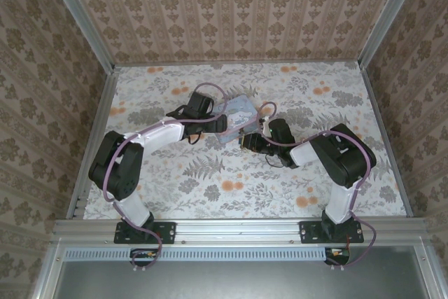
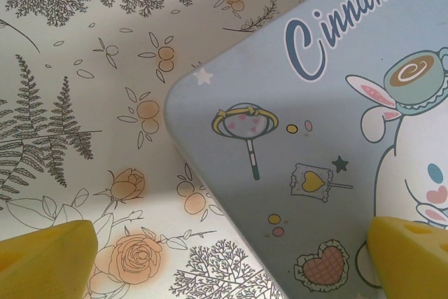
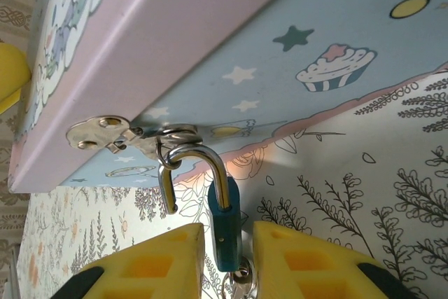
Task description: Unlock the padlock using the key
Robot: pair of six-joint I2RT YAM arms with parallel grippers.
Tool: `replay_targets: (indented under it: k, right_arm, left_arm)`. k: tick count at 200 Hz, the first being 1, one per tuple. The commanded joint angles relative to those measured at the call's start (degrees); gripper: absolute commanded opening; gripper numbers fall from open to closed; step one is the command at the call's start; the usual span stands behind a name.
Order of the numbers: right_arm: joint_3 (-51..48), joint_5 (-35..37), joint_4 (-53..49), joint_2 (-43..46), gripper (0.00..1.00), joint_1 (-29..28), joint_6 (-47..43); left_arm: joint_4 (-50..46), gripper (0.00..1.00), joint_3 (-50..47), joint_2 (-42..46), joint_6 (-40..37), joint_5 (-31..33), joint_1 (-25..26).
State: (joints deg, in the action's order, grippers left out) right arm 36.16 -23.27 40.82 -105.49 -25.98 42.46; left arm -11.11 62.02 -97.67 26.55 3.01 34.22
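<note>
Padlock [image 3: 224, 225] hangs on hasp [image 3: 105, 134] of blue tin [image 2: 280, 173] lettered "Cinnamoro"; right end effector [image 3: 227, 264] flanks it, grip unclear; left end effector [image 2: 231, 257] apart above tin corner.

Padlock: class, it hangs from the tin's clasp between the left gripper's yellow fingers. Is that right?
Not quite. The padlock hangs from the tin's clasp between the right gripper's yellow fingers, not the left's, as the right wrist view shows.

The tiny teal-blue padlock [image 3: 224, 232] hangs from the silver hasp [image 3: 105, 133] on the near side of the pale blue tin [image 3: 336, 26]. Its silver shackle [image 3: 203, 162] is hooked through the hasp's ring, with one leg in the body and the shorter end free. A small silver key [image 3: 243, 281] shows at the padlock's lower end, partly hidden.
</note>
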Motion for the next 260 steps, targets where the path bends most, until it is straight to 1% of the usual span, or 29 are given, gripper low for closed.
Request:
replay_targets:
  k: [1,78,97,137,160,196,235,260]
  right_arm:
    - [0.4,-1.4,-0.1,-1.7,0.26,-0.1,0.8]
    - [1.9,-1.3,-0.6,-2.9,0.24,-1.3,1.0]
    - [1.9,-1.1,-0.7,-3.0,0.18,-1.4,1.0]
    - [0.6,0.2,-0.4,-2.5,0.00,-1.4,1.6]
    - [-0.4,1.1,0.5,-2.2,0.00,-1.0,3.7]
    - [-2.0,1.6,5.2,-2.4,0.00,-0.7,10.0]
    - [-3.1,1.8,11.0,-2.8,0.00,-0.7,17.9]
    - [-3.6,2.6,12.9,-2.8,0.00,-0.6,21.6]
  left_arm:
    - [0.3,1.00,1.3,-0.9,0.2,0.0,0.5]
    - [1.1,1.00,0.7,-1.2,0.7,-0.5,0.5]
    - [1.2,1.00,0.5,-1.1,0.7,-0.5,0.5]
    - [1.4,1.00,-0.2,-1.2,1.0,-0.3,0.5]
    - [1.4,1.00,-0.8,-1.2,1.2,0.3,0.6]
    - [1.7,1.00,-2.0,-0.9,1.2,1.6,1.1]
    - [1.4,1.00,-2.8,-1.0,0.3,4.6,2.7]
    - [0.8,1.00,-2.9,-1.4,-0.3,6.5,3.6]
